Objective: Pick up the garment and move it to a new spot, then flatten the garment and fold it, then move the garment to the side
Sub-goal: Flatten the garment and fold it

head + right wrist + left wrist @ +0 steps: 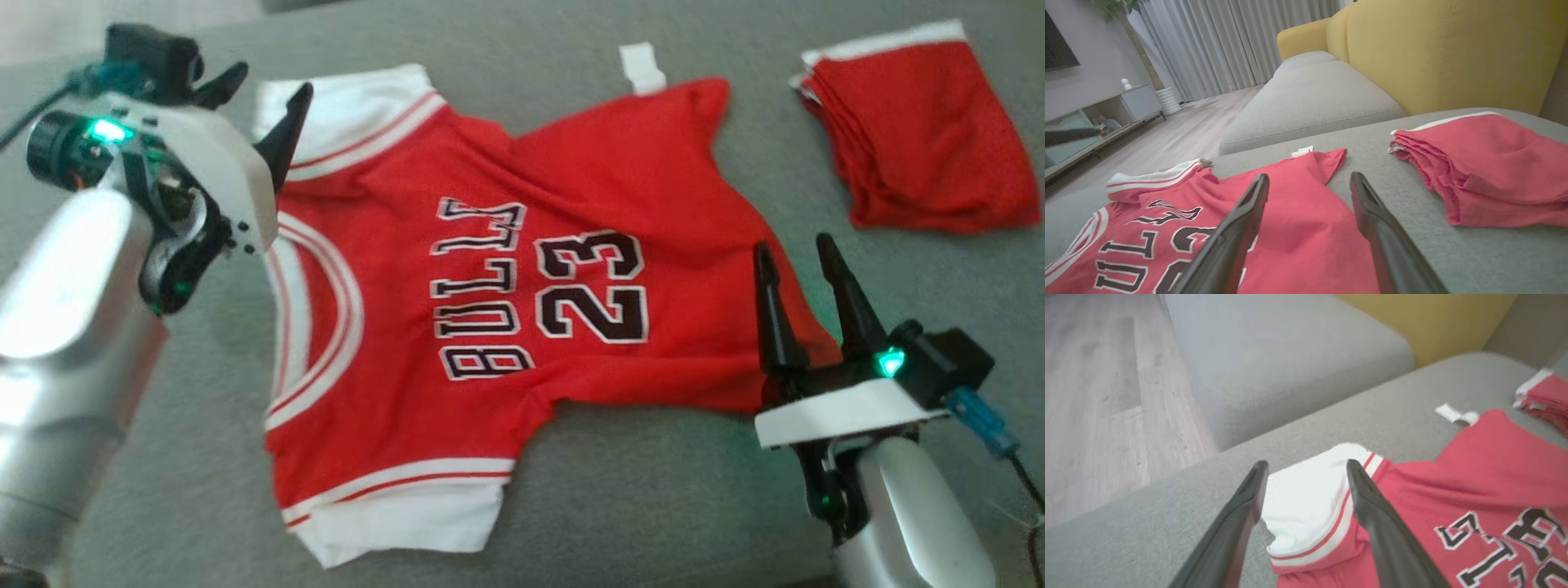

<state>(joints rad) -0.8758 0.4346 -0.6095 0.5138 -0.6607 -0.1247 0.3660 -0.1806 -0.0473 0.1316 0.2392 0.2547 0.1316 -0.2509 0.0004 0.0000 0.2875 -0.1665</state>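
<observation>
- Jersey (490, 286) first: where is it, and why there?
- Face up on the grey sofa cushion (653, 506), spread mostly flat with the lettering showing, well apart from the folded red garment (914, 131) at the far right. I judge that spot leaves bare cushion around it for folding
- And the arms?
- The left gripper (273, 82) hangs over the white sleeve (351, 106) at the upper left of the head view, jaws spread wide. In the left wrist view its two fingers (1374, 506) straddle that sleeve from above, and I can't tell whether the tips touch cloth. The right gripper (793, 245) sits at the hem side, jaws likewise wide apart, holding nothing, one finger over red cloth and the other over bare cushion in its wrist view
- Why those two places?
- My guess: sleeve and hem are opposite ends, so a pinch at each would let the pair tug out slack or lift an edge over. The sleeve under the left fingers is rumpled, and the far hem corner bunches beside a small white tag (642, 67), so flattening looks unfinished
- Risk?
- Thin fabric; a shallow pinch could slip, or catch both layers
</observation>
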